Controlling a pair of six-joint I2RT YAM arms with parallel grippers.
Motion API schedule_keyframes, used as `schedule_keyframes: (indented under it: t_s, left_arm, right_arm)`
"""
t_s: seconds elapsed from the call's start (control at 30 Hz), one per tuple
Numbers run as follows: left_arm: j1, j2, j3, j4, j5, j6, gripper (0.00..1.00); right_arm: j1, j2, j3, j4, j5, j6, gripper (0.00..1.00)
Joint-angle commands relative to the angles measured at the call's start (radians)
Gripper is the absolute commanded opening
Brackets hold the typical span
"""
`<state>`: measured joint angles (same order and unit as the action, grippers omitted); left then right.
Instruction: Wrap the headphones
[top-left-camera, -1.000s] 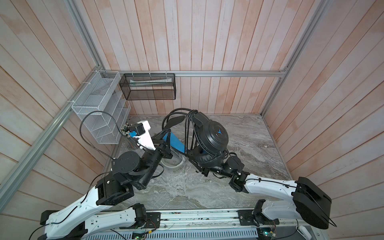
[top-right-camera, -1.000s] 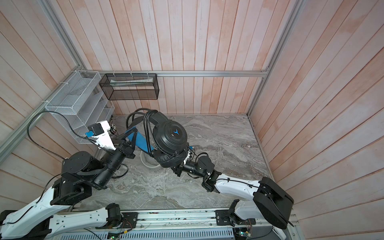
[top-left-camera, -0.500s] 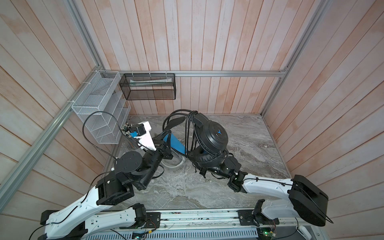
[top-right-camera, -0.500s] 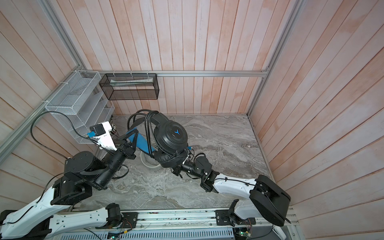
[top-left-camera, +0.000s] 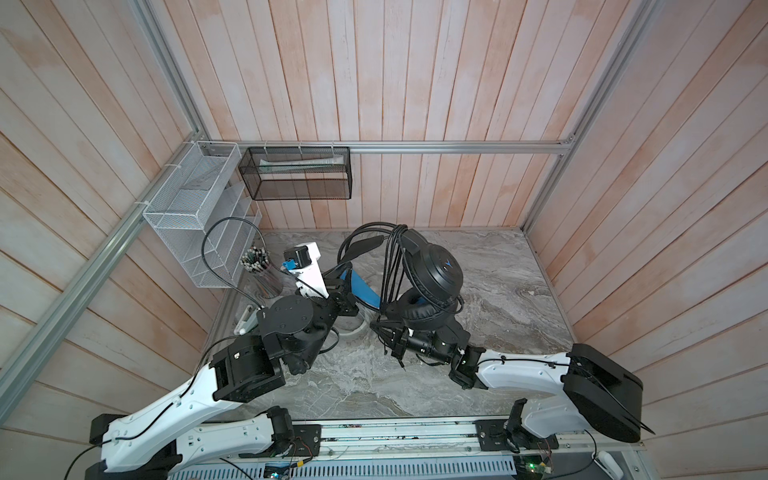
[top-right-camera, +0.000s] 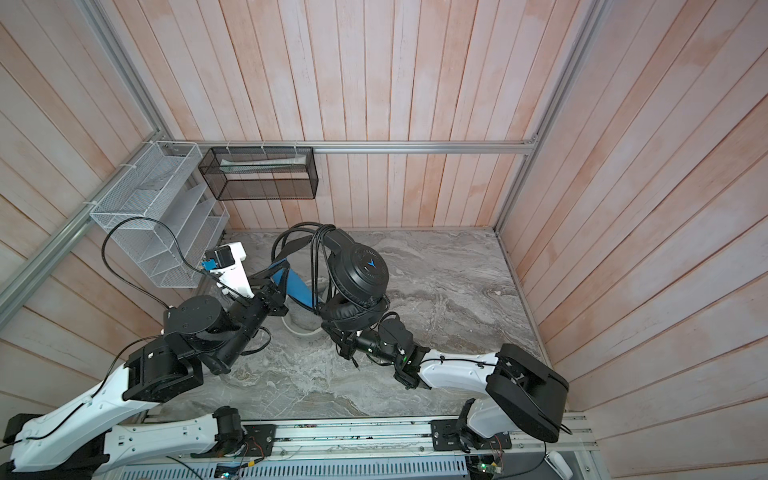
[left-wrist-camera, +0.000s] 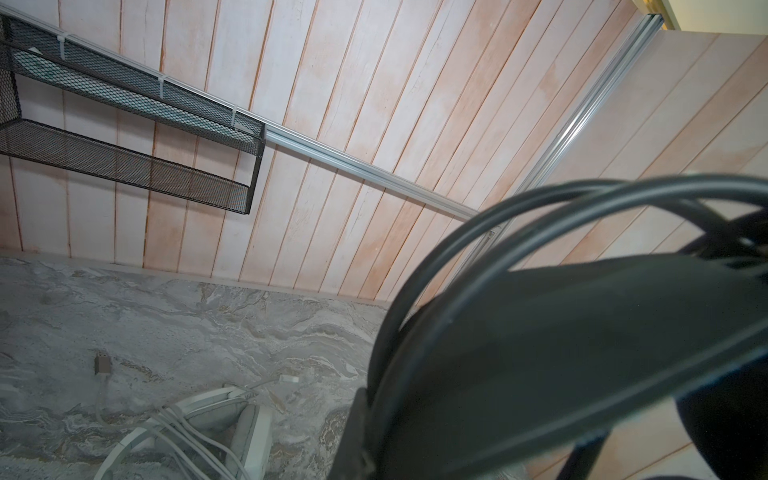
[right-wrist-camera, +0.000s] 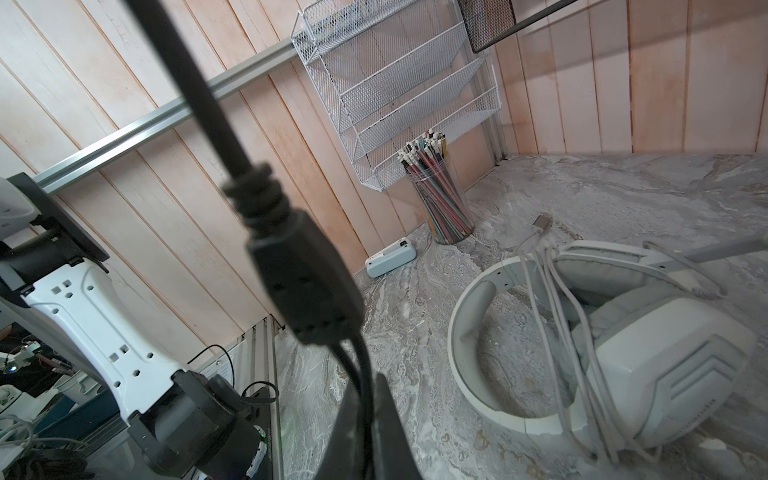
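Sliding in toward the left gripper (top-left-camera: 343, 301), the right gripper (top-left-camera: 390, 334) is now pinching the black cable (right-wrist-camera: 199, 95) just beneath the black headset (top-left-camera: 436, 274). Opposite it, the left gripper is clamping that headset's blue-lined headband (top-left-camera: 362, 286), with cable loops hanging over the band. The white headset (right-wrist-camera: 648, 357) is lying on the table (top-left-camera: 519, 291), below and between both grippers.

Right half of the table (top-left-camera: 511, 274) was wide open. Left side was crowded though: pencil cup (top-left-camera: 261, 274) in the back corner, white headset (right-wrist-camera: 623, 353) lying flat, black headset (top-left-camera: 434, 272) held up mid-table.
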<state>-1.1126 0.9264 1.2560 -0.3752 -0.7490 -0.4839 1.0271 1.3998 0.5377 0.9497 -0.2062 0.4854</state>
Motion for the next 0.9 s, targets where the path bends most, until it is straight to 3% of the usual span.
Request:
schedule_keyframes:
  t_s: [0.0, 0.6, 0.87]
  left_arm:
    - [0.039, 0.011, 0.073, 0.077, 0.064, -0.061, 0.0]
    - [0.305, 0.094, 0.115, 0.045, 0.315, -0.21, 0.0]
    - [0.408, 0.12, 0.117, 0.022, 0.377, -0.286, 0.0]
  right_arm:
    - [0.01, 0.012, 0.011, -0.01, 0.012, -0.018, 0.0]
    - [0.022, -0.012, 0.009, -0.052, 0.031, -0.057, 0.0]
    - [0.03, -0.008, 0.017, -0.071, 0.04, -0.068, 0.0]
